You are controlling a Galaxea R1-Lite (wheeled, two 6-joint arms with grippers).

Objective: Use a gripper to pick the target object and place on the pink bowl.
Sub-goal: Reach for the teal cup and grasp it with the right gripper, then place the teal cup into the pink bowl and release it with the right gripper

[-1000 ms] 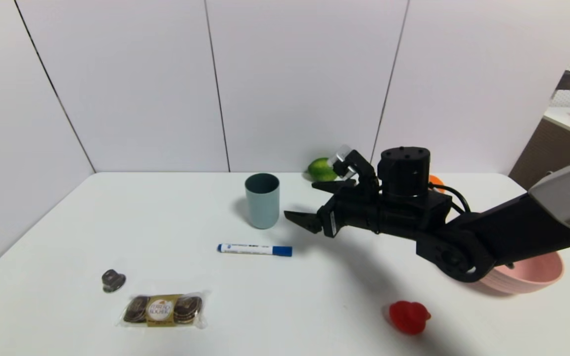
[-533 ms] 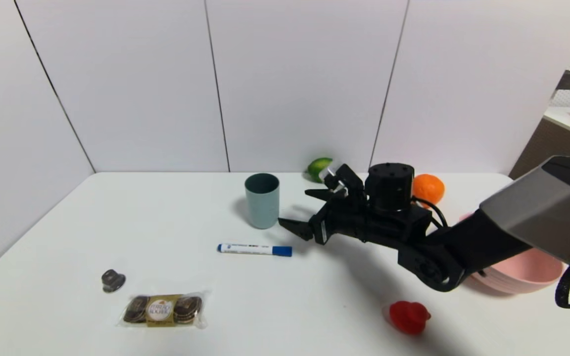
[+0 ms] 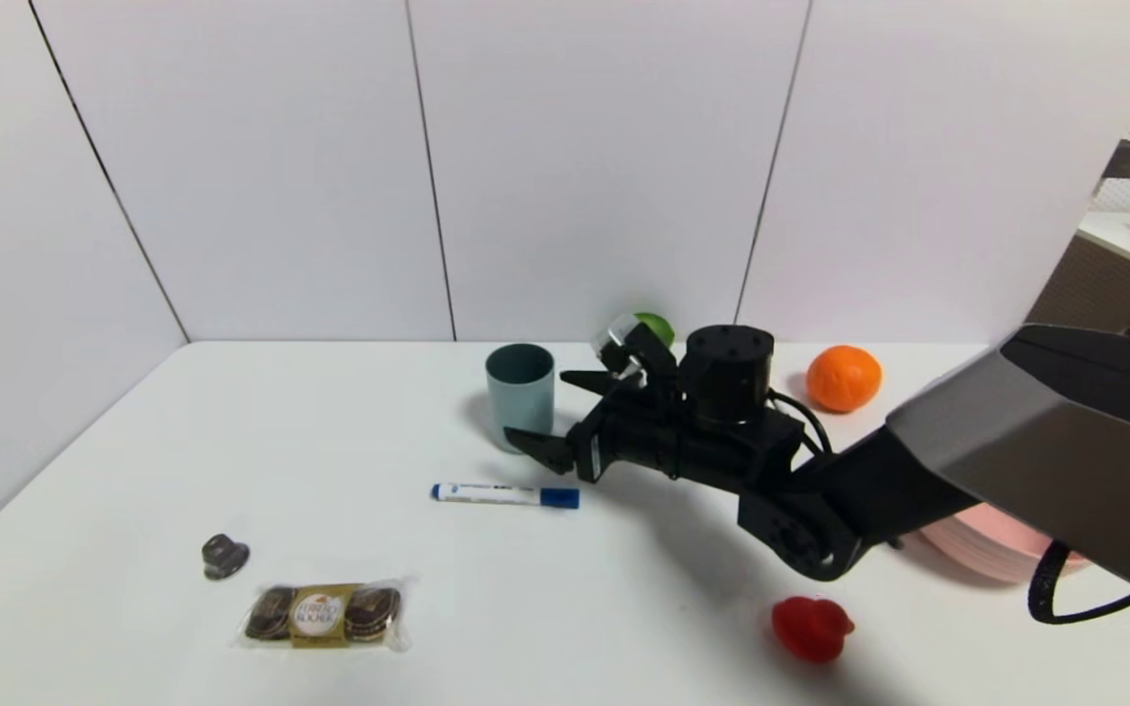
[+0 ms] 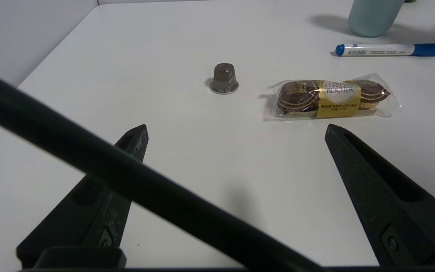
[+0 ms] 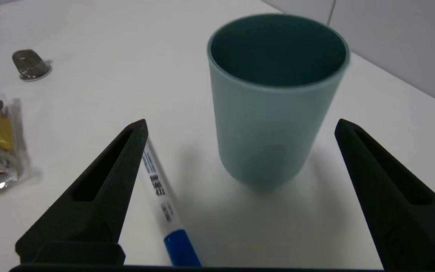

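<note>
- Your right gripper [image 3: 565, 412] has slid leftward across the table [image 3: 231, 431] over the last second and now reaches the grey-blue cup [image 3: 520, 397]; a moment ago there was a clear gap between its tips and the cup.
- Its jaws are spread wide and hold nothing. In the right wrist view the cup [image 5: 276, 94] stands upright between the two fingertips [image 5: 138, 130], not yet touched by either.
- The blue-capped marker [image 3: 504, 494] lies just beside the near jaw; judge whether closing would drag it.
- The orange [image 3: 844, 378] is now uncovered behind the arm, while the pink bowl [image 3: 977, 554] is mostly hidden under the forearm, at the table's right edge.
- This reads as the end of the approach: advance a little more, then close.
- Your left gripper [image 4: 236, 130] hangs open and empty near the chocolate packet [image 4: 330, 98], parked.
</note>
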